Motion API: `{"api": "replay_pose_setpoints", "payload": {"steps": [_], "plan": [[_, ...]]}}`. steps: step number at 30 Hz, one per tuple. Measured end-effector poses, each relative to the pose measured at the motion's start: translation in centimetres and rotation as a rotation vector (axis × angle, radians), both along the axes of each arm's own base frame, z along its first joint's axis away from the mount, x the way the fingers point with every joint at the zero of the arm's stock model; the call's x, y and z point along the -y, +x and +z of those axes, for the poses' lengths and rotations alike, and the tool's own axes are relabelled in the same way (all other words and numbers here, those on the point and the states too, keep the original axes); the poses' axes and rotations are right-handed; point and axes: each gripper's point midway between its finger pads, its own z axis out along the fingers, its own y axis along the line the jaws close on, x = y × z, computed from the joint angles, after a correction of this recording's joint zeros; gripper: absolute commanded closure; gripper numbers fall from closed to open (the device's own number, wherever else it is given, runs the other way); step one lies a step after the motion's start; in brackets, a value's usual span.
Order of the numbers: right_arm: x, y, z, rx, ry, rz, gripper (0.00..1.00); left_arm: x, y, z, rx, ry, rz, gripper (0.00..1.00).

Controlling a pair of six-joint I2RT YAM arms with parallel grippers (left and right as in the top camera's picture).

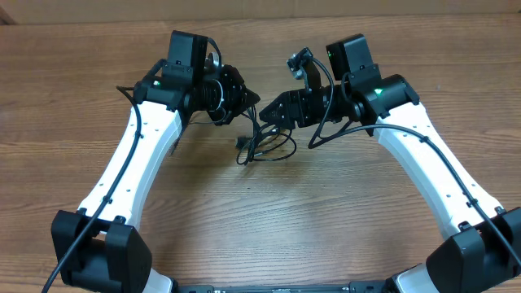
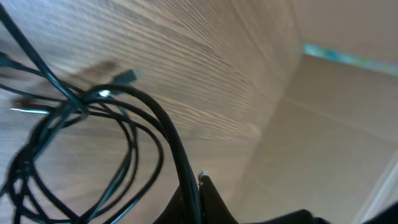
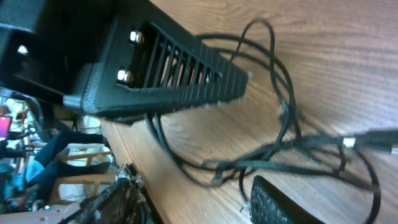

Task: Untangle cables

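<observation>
The wooden table [image 1: 260, 228] carried the whole work area. The left arm [image 1: 134, 163] and the right arm [image 1: 431, 163] both reached in toward its centre.

The cables [image 1: 264, 145] hung in the air from the left gripper just toward 12 o'clock of centre, as one small knot of overlapping loops. The left gripper [image 1: 251, 101] stood at about 11 o'clock of the knot and the right gripper [image 1: 267, 114] at about 1 o'clock, both close above it.

In the right wrist view the jaws stood wide, with several strands crossing the gap and none clamped. In the left wrist view one strand ran down beside the fingertips [image 2: 204, 186]. That hand gripped the cables.

A silver-tipped plug [image 3: 351, 142] lay at 3 o'clock in the right wrist view.

Judged step: the right gripper's grasp while the left holds the cables up, with separation not yet begun. The next move likely calls for closing the right jaws on a single strand, then drawing the hands apart slowly.
</observation>
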Motion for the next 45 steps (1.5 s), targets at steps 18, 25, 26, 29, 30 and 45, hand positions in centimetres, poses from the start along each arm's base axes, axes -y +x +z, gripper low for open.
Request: {"api": "replay_pose_setpoints", "payload": {"steps": [18, 25, 26, 29, 30, 45], "plan": [[-2.6, -0.1, 0.0, 0.086, -0.029, 0.02, 0.96, 1.2, -0.6, 1.7, -0.108, -0.166, 0.015, 0.9], [-2.4, 0.5, -0.8, 0.051, -0.05, -0.024, 0.96, 1.3, -0.7, 1.8, -0.113, -0.172, 0.012, 0.85], [-2.4, 0.5, -0.8, 0.048, -0.05, -0.027, 0.96, 1.2, -0.7, 1.7, -0.107, -0.167, 0.012, 0.85], [-2.2, 0.7, -1.0, 0.025, -0.053, -0.052, 0.96, 0.7, -0.2, 1.3, -0.03, -0.109, -0.017, 0.92], [-2.1, 0.8, -1.0, 0.02, -0.051, -0.06, 0.96, 0.1, 0.2, 1.2, 0.057, -0.059, -0.064, 0.86], [1.7, 2.6, -0.5, -0.067, -0.028, -0.201, 0.94, -4.4, -0.4, 1.3, 0.543, 0.114, -0.497, 0.44]]}}
